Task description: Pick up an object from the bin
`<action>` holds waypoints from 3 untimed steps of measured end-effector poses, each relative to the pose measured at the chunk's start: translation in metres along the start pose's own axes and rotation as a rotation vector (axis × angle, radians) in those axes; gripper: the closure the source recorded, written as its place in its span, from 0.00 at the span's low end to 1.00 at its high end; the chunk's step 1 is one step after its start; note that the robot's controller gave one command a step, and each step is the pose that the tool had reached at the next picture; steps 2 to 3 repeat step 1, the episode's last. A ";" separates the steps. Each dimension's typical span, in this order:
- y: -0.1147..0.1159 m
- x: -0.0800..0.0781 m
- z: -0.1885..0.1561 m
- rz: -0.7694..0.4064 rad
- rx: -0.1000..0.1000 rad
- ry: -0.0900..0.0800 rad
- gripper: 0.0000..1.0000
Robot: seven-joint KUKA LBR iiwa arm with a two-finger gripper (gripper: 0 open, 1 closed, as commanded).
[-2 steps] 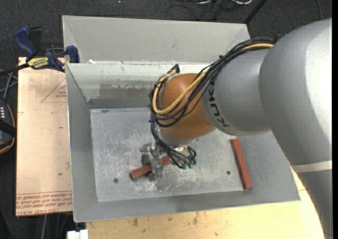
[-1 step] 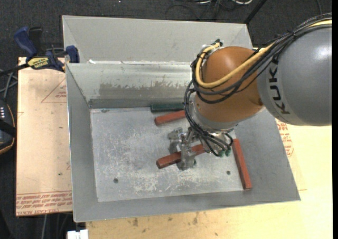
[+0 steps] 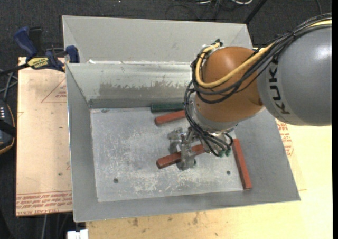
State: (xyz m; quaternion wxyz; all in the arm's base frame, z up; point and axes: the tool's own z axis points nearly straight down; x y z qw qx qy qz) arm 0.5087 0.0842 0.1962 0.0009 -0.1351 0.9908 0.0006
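My gripper is down at the bin floor, right of the middle, under the orange wrist cover. It stands open, with one finger on the far side and the other on the near side of a red-brown bar. That bar lies flat and slanted, and its left end sticks out from below the gripper. A shorter red-brown bar lies just behind the gripper, and a dark green bar lies beyond it against the back wall.
A long red-brown bar lies along the foot of the bin's right wall. A small green piece peeks out beside the cables. The arm and its cover hang over the bin's right half.
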 end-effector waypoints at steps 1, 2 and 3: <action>-0.020 -0.014 -0.081 -0.014 0.000 -0.001 1.00; -0.020 -0.014 -0.081 -0.014 0.000 -0.001 1.00; -0.020 -0.014 -0.081 -0.014 0.000 -0.001 1.00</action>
